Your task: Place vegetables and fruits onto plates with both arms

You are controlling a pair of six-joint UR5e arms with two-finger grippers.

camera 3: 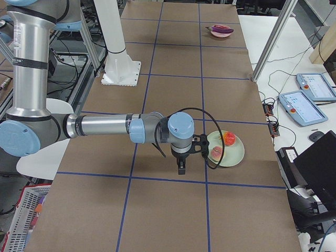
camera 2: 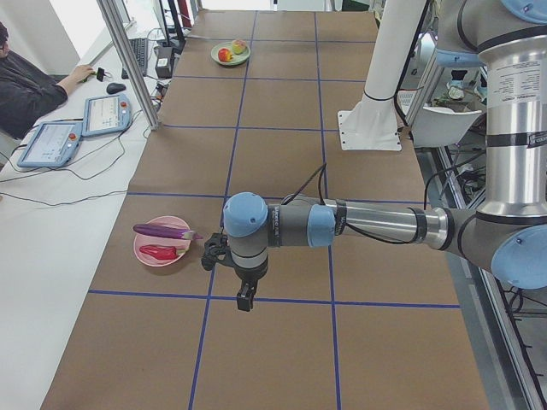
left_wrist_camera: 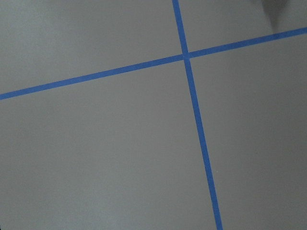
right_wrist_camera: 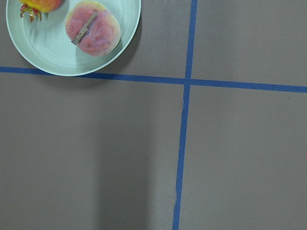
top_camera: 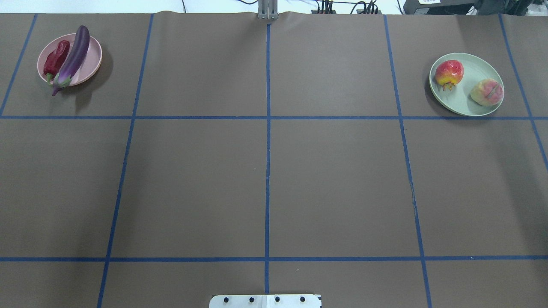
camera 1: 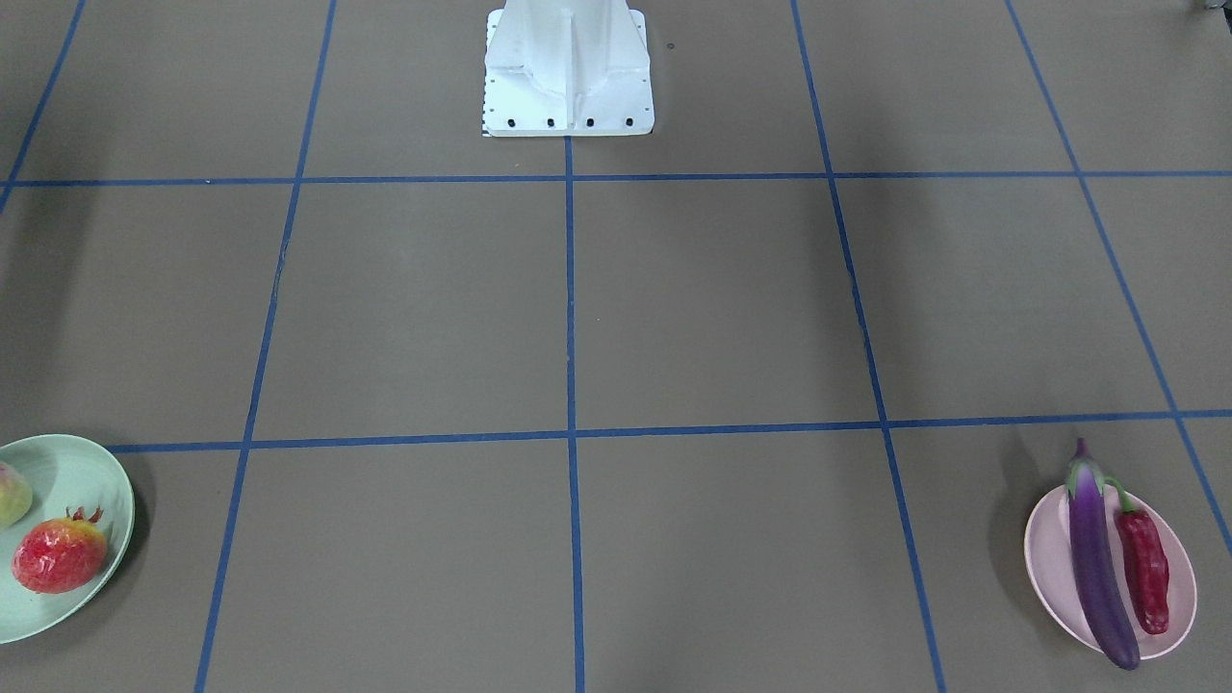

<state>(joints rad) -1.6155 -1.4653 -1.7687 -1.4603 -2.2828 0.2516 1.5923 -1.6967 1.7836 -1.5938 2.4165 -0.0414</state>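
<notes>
You've got both vegetables on the pink plate (top_camera: 92,64), at the far corner of the table (top_camera: 274,179) on the robot's left. The eggplant (top_camera: 73,53) lies lengthwise across the plate, and its greenish cap sticks out past the rim on the robot's side. The chili (top_camera: 55,60) lies right alongside the eggplant on the outer side, stem end also toward the robot.

Both fruits are on the mint green plate (top_camera: 471,105), at the far corner on the robot's right. The red-orange crowned fruit (top_camera: 449,73) sits on the inner part of the plate. The peach (top_camera: 486,92) sits just beside it, toward the outer rim, crease up, and you see a small gap between them.

The left gripper (camera 2: 245,299) points straight down over bare table, just beside the pink plate on the robot's side, near a blue tape line (top_camera: 267,171). Nothing shows between its fingers, but you only get it in the side view, so you cannot tell whether it's spread or closed. The left wrist camera shows you only brown table and a tape crossing.

The right gripper (camera 3: 181,168) also points down over the table, just beside the mint plate. Same problem: side view only, so you can't tell its state. The right wrist camera catches the plate's edge with the peach and a sliver of the crowned fruit.
</notes>
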